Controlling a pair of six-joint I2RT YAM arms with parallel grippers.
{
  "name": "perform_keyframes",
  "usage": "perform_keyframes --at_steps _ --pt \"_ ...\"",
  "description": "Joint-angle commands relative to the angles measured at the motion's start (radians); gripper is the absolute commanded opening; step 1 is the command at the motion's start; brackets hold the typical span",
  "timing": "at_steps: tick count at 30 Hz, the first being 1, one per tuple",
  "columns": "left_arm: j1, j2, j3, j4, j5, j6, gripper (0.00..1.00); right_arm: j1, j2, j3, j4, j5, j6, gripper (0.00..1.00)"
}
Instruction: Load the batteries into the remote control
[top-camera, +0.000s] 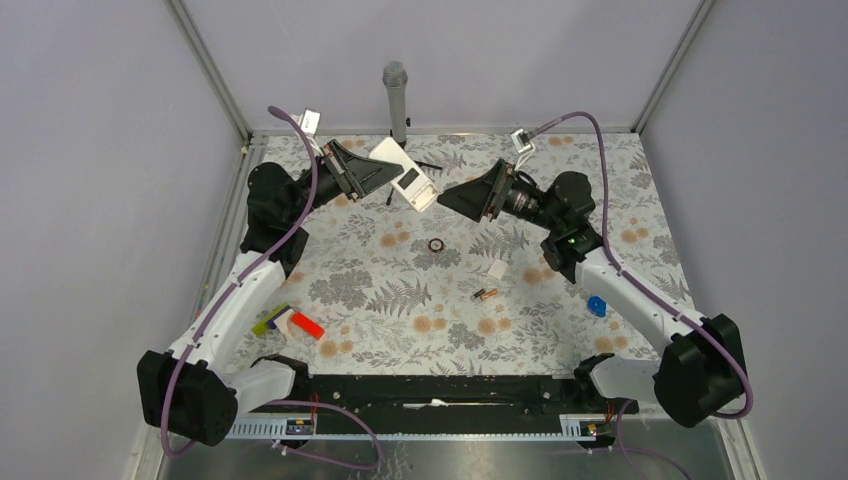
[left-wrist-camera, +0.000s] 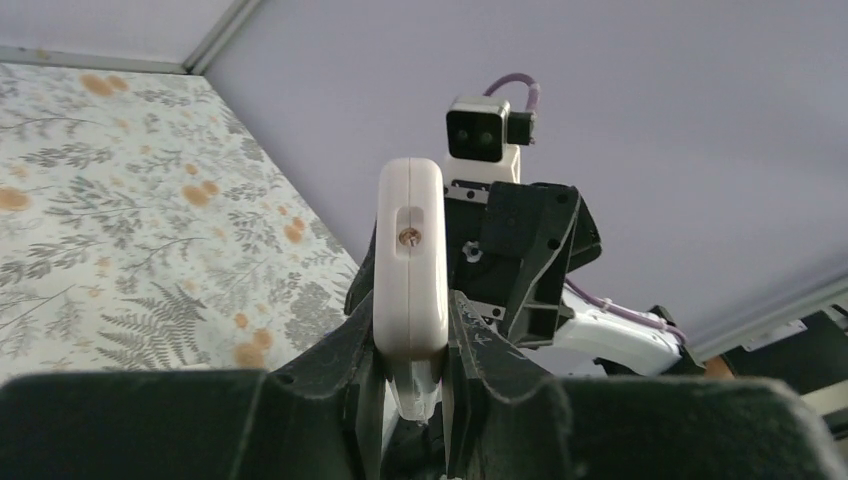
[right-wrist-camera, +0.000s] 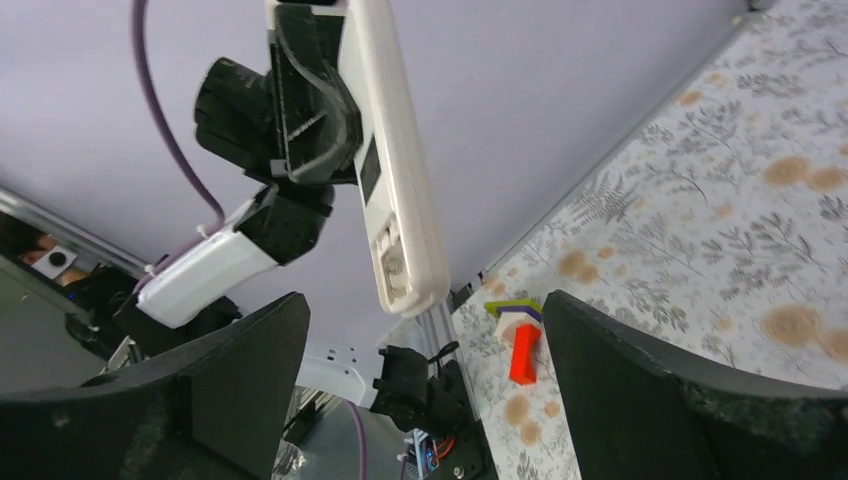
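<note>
Left gripper (top-camera: 372, 176) clamped on remote control (top-camera: 408, 175), far centre; right gripper (top-camera: 447, 196) spread apart beside it; batteries (top-camera: 486, 294) lie nearer.

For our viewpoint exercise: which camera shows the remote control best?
Right wrist: the remote control appears large, lengthwise, its recess visible. Left wrist shows only one narrow end; top external shows it small, from above.

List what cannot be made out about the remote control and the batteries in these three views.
1. Front of the remote control: fine details too small or turned away in every view; a dark window shows.
2. Its far end: in the left wrist view, hidden behind the near end.
3. Polarity marks on the batteries: too small in the top view, outside both wrist views.
4. Whether anything sits inside the remote: top view too small, right wrist view at a slant.
</note>
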Motion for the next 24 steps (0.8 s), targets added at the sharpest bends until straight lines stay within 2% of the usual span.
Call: perform_keyframes --at_steps 1,3,8,11,14,15,18,20,24 --pt "-0.009 0.003 0.017 0.150 0.063 -0.112 0.00 0.016 0.059 0.083 0.182 -0.050 0.103 0.92" --pt "-0.013 0.008 0.019 0.176 0.076 -0.142 0.00 0.025 0.084 0.117 0.164 -0.070 0.102 0.85" --pt "-0.024 0.010 0.015 0.199 0.073 -0.174 0.01 0.047 0.126 0.171 0.190 -0.123 0.131 0.57" --pt "-0.025 0.009 0.012 0.200 0.061 -0.181 0.02 0.058 0.136 0.187 0.198 -0.160 0.138 0.48" --pt "-0.026 0.009 0.008 0.205 0.055 -0.191 0.05 0.060 0.140 0.193 0.204 -0.184 0.149 0.35" --pt "-0.026 0.009 0.007 0.207 0.057 -0.195 0.09 0.060 0.140 0.195 0.204 -0.189 0.153 0.27" --pt "-0.023 0.009 0.018 0.181 0.091 -0.176 0.39 0.060 0.140 0.217 0.166 -0.204 0.142 0.07" --pt "-0.010 0.004 0.049 0.079 0.143 -0.108 0.52 0.060 0.140 0.241 0.098 -0.220 0.096 0.02" --pt "0.004 0.008 0.155 -0.169 0.280 0.062 0.67 0.059 0.139 0.305 -0.056 -0.290 -0.038 0.01"
